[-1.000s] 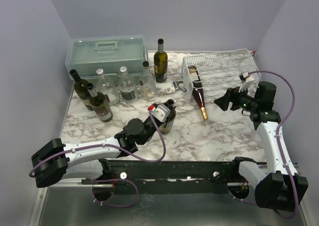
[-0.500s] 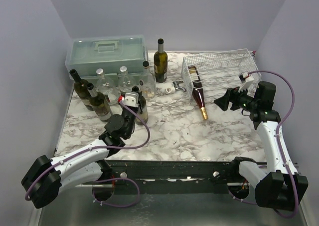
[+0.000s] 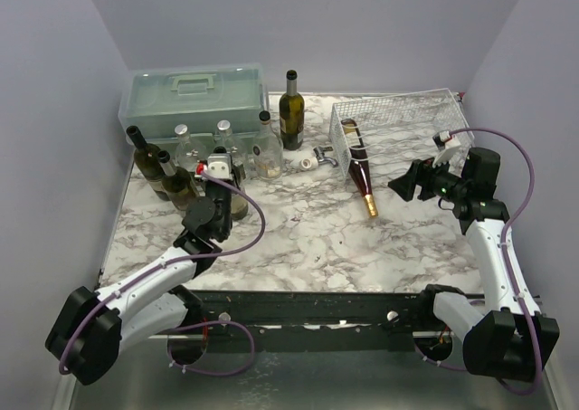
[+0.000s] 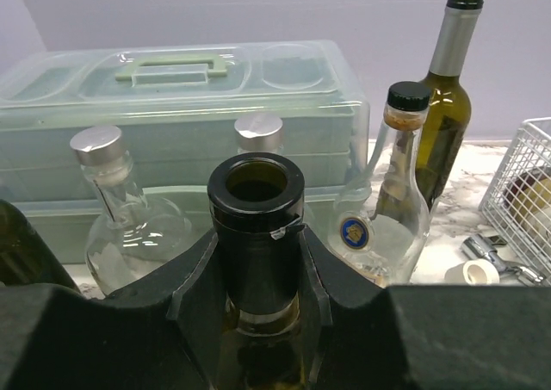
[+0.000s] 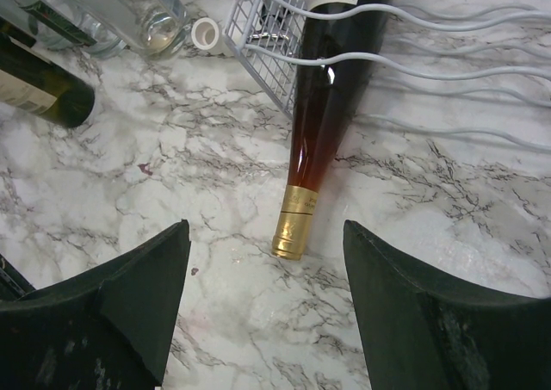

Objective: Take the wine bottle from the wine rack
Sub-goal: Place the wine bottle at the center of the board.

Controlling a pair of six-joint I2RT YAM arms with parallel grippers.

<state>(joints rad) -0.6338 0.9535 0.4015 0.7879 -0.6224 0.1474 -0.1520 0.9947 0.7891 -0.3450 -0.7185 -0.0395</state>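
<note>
**A:** Which step is in hand?

**B:** On the desk (image 3: pixel 317 238), one wine bottle (image 3: pixel 361 167) is seen lying in the wine rack (image 3: pixel 407 116), its neck out past the front wires and down on the marble. The right fingers (image 3: pixel 409 182) are spread wide near that neck, and nothing is gripped. The left fingers (image 3: pixel 220 173) are closed on the neck of a dark bottle (image 3: pixel 232 200), held upright among the standing bottles (image 3: pixel 265 147). It is judged that this one is to be released, and then the lying neck is to be gripped.

**A:** What is counted?

**B:** One toolbox (image 3: pixel 194 93), one rack, and eight bottles: six standing free, one held, one on the rack.
</note>
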